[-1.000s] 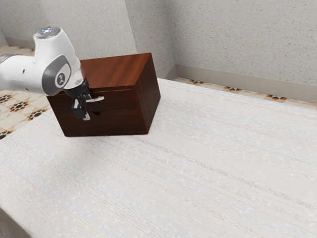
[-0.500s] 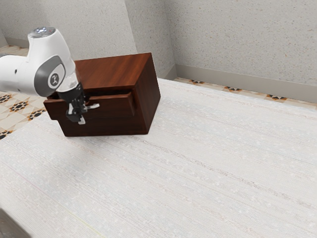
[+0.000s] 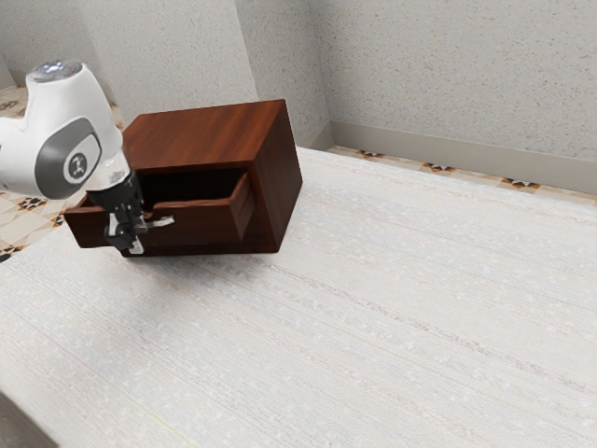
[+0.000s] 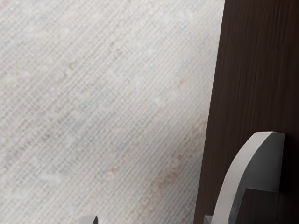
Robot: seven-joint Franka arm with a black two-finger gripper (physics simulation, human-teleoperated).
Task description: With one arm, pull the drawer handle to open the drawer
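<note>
In the exterior view, the white Franka arm (image 3: 56,140) comes in at the upper left of the frame and its black gripper (image 3: 126,231) hangs at the front of the drawer (image 3: 201,219), right against the pale metal drawer handle (image 3: 159,222). Whether the hand is closed on the handle or merely set against it cannot be told. The drawer stands partly pulled out of the dark wooden cabinet (image 3: 210,135), toward the left edge of the frame, leaving a shadowed gap above it. The cabinet sits on the pale table (image 3: 373,308). In the wrist view, the dark drawer front (image 4: 257,70) rises beside the table surface (image 4: 93,116), and the curved grey handle (image 4: 247,172) arches off that front, close under the hand.
</note>
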